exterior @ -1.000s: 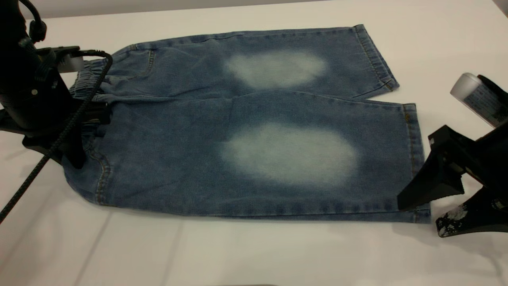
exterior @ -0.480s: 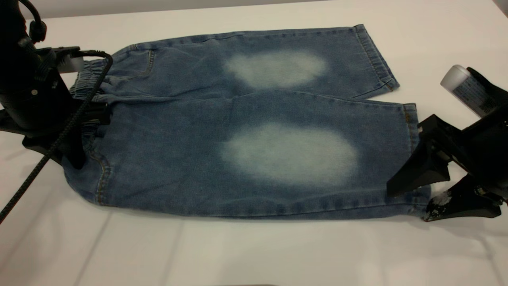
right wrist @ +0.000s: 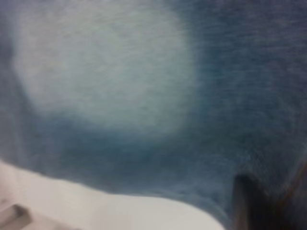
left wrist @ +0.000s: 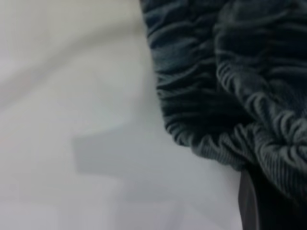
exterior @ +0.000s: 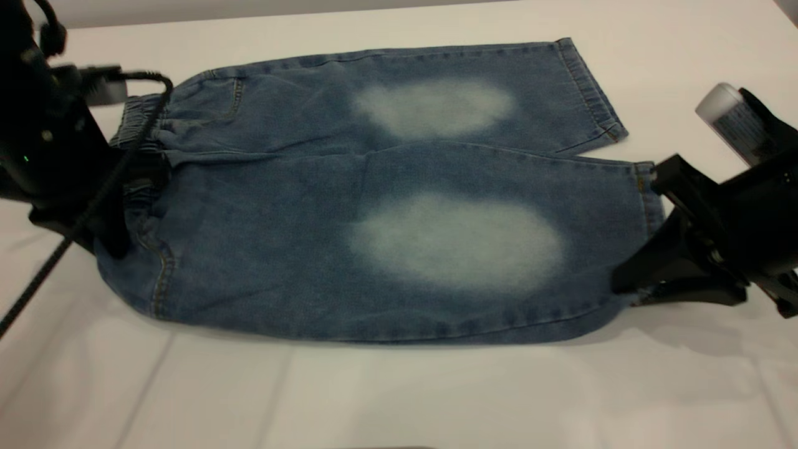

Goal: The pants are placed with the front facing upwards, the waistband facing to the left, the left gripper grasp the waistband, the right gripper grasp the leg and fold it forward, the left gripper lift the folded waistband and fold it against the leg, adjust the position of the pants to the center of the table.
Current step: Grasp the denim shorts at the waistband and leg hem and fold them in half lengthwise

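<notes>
The blue denim pants [exterior: 399,206] lie flat on the white table [exterior: 374,399], front up, with a pale oval on each leg. The gathered waistband [exterior: 134,118] points left. My left gripper [exterior: 134,193] is at the near part of the waistband and shut on it; in the left wrist view the ruffled waistband [left wrist: 206,96] bunches over a dark finger [left wrist: 249,206]. My right gripper [exterior: 629,288] is shut on the near leg's hem corner, which is still down at the table. The right wrist view shows the faded denim [right wrist: 105,86] beside one finger [right wrist: 244,201].
Bare white tabletop runs along the front of the pants and behind them. A black cable [exterior: 68,231] hangs from the left arm across the table's left side. The far leg's hem [exterior: 592,93] lies free at the back right.
The right gripper slid left onto the near leg's hem and shut on it, puckering the corner. The left arm rose slightly with the waistband.
</notes>
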`<state>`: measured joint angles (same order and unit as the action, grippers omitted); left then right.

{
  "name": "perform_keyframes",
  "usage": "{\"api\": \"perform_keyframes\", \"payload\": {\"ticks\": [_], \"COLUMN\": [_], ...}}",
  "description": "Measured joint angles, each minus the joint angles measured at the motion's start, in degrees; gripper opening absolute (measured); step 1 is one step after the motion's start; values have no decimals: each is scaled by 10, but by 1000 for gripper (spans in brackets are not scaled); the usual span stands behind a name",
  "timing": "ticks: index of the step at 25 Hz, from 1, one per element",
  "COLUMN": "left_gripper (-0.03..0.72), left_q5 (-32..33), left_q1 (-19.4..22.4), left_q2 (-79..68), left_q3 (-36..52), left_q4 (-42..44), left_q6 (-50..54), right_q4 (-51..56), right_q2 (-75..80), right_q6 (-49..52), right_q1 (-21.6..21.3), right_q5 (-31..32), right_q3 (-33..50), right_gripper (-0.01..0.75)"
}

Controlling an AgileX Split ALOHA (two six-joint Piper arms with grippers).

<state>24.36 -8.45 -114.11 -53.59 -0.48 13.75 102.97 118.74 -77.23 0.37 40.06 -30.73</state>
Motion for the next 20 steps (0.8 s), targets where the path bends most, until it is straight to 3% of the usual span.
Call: {"api": "perform_keyframes", "payload": {"ticks": [6,11,14,20], "left_gripper": [52,52,52,52], "left_q5": [20,23,23,-8], "left_q1": [0,0,0,0], "left_q2": [53,86,97,101], "left_q3": [0,0,-3,-51], "left_q4": [-4,-14,-21,-69], "left_q6": [-2,-2,0,1], "right_q4": [12,11,10,3], "right_q2": [-10,-21,-21,-21], "right_q6": [35,111,161,243], "right_q1": [0,-2,-1,-1], "right_q5": [126,211,208,112], "right_q3": [-20,-84,-138,-219], "right_gripper": [33,33,33,33]}}
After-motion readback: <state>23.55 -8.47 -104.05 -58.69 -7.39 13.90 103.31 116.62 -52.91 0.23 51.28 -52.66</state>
